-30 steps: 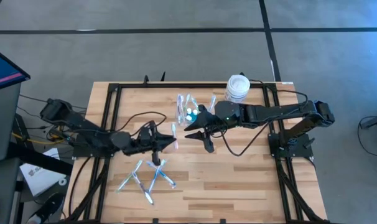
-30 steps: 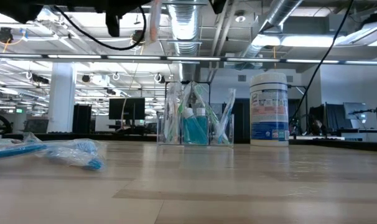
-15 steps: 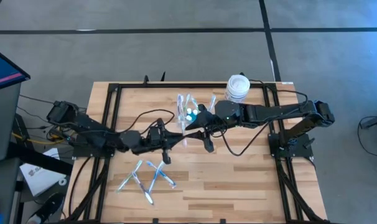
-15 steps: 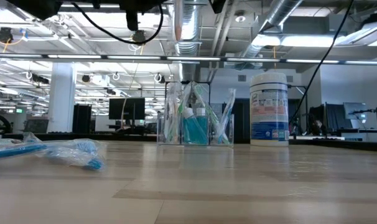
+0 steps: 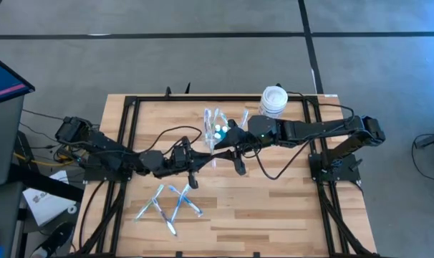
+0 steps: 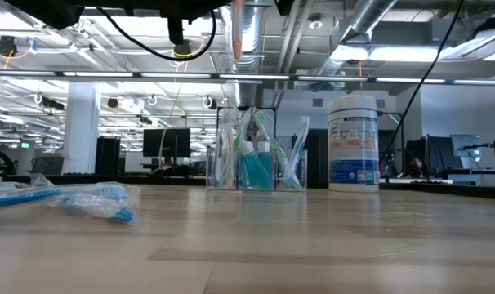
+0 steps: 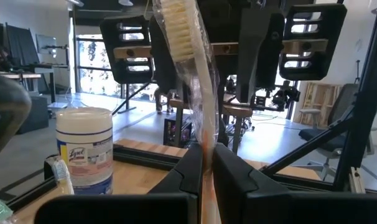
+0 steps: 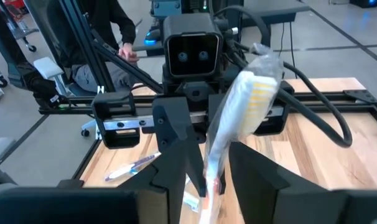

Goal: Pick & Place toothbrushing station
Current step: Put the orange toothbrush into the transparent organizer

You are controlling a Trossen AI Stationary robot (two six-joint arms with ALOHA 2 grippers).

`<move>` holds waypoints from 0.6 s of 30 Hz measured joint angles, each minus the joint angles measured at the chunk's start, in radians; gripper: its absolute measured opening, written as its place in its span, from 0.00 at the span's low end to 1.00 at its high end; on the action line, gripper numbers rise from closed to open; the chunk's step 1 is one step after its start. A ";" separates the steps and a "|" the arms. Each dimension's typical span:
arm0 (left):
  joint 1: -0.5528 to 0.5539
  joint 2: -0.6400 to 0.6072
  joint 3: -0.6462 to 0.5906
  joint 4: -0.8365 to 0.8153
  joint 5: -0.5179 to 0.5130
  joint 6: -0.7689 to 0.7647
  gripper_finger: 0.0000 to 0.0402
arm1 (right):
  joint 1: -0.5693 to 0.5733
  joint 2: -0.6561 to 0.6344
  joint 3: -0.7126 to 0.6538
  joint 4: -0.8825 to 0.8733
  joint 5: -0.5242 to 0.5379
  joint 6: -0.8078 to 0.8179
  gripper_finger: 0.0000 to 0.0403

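Note:
The toothbrushing station (image 5: pixel 217 127), a clear organizer with brushes and a blue tube in it, stands on the table at the far middle; it also shows in the low view (image 6: pixel 257 159). My left gripper (image 5: pixel 200 162) is shut on a plastic-wrapped toothbrush (image 5: pixel 211 159) high above the table. The wrapped toothbrush also shows in the left wrist view (image 7: pixel 195 74). My right gripper (image 5: pixel 229 160) is open and faces the left one. Its fingers (image 8: pixel 176 155) stand on either side of the toothbrush (image 8: pixel 238 112); I cannot tell whether they touch it. My left gripper pinches the wrapped toothbrush's handle (image 7: pixel 206 140) between its two fingers, coming about level from the table's left. The brush sticks out beyond the fingertips with its bristle head (image 7: pixel 176 31) pointing up. It is lifted clear of the table.
A white jar with a blue label (image 5: pixel 273 101) stands at the far right, beside the station. Several wrapped toothbrushes (image 5: pixel 170 204) lie on the table's near left. A black frame (image 5: pixel 131 129) runs around the table. A person (image 8: pixel 95 56) sits beyond the table.
My left gripper has gone toward the table's right edge with the wrapped toothbrush, up to my open right gripper, and has kept nearly still in the last half second. The toothbrush stays lifted clear. My right gripper has stayed in place.

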 joint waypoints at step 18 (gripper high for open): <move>0.000 0.000 0.000 -0.001 0.000 0.002 0.14 | -0.001 0.000 0.000 -0.005 0.000 -0.037 0.01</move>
